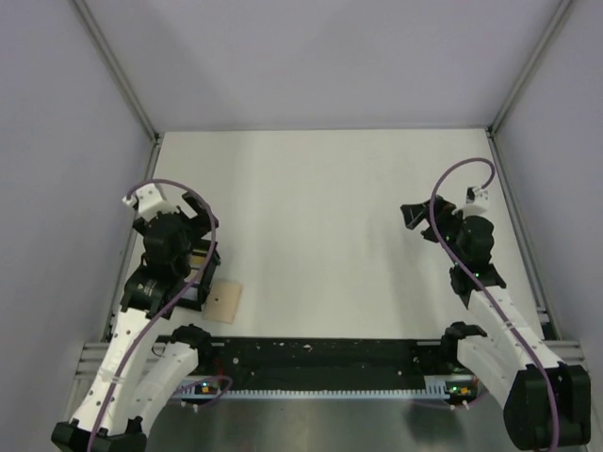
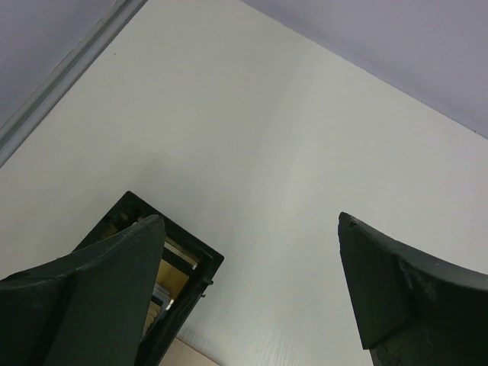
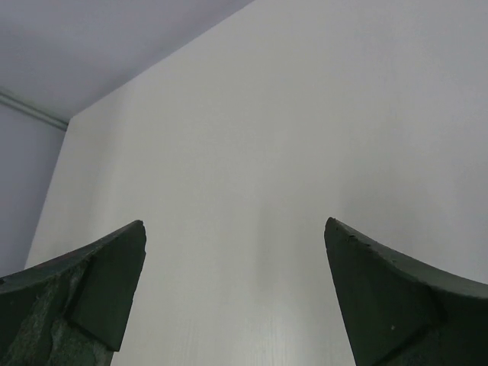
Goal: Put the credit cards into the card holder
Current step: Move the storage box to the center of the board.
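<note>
The tan card holder [image 1: 224,301] lies flat on the table near the front left; one corner of it shows at the bottom of the left wrist view [image 2: 191,355]. Beside it stands a black tray [image 1: 200,271] holding the credit cards: a yellow one [image 2: 176,272] and a light blue one [image 2: 161,294] show inside it. My left gripper [image 1: 196,218] is open and empty above the tray's far side, its left finger [image 2: 114,290] in front of the tray [image 2: 192,258]. My right gripper [image 1: 415,217] is open and empty over bare table at the right [image 3: 236,293].
White table top enclosed by pale walls with metal rails [image 1: 118,80] along the left and right edges. A black strip [image 1: 320,353] runs along the front between the arm bases.
</note>
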Controlling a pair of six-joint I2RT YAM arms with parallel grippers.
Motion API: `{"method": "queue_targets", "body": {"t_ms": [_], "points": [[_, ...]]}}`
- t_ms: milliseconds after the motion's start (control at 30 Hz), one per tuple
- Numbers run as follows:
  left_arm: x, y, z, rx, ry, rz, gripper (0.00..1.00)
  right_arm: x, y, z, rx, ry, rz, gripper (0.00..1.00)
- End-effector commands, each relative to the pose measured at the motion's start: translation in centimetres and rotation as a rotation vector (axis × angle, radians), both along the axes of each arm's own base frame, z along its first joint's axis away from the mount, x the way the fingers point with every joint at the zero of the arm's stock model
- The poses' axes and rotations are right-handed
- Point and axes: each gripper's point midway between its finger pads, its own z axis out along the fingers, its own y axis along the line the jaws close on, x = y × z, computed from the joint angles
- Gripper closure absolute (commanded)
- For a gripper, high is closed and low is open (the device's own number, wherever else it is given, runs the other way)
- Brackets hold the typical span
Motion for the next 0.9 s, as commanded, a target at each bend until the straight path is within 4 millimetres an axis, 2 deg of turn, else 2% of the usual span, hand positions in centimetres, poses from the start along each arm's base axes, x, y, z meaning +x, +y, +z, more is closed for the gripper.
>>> {"method": "queue_targets", "body": {"t_ms": [0, 100, 233, 400, 500, 567, 867], "points": [[-0.5, -0.1, -0.1, -0.062, 0.043, 0.029, 0.02, -0.8, 3.0, 2.6, 0.099, -0.074, 0.169, 0.01], [-1.1, 0.9, 0.5, -0.088, 0.06, 0.104, 0.02, -0.6, 3.7, 2.2, 0.062, -0.013, 0.22, 0.01], [-2.4, 2.5, -1.1, -0.1, 0.108, 0.214, 0.02, -0.3, 4.1, 1.3, 0.045, 0.072, 0.258, 0.01], [-1.8, 1.4, -3.9, -0.082, 0.204, 0.153, 0.02, 0.0, 5.4, -0.2, 0.067, 0.16, 0.334, 0.01], [-0.9, 0.0, -6.4, -0.068, 0.297, 0.085, 0.02, 0.0, 5.8, -1.4, 0.075, 0.216, 0.368, 0.01], [-0.7, 0.1, -7.9, -0.063, 0.352, 0.103, 0.02, 0.1, 5.9, -1.8, 0.07, 0.238, 0.38, 0.01], [1.6, -0.8, -13.1, -0.051, 0.494, 0.051, 0.02, 0.0, 5.9, -1.2, 0.065, 0.236, 0.381, 0.01]]}}
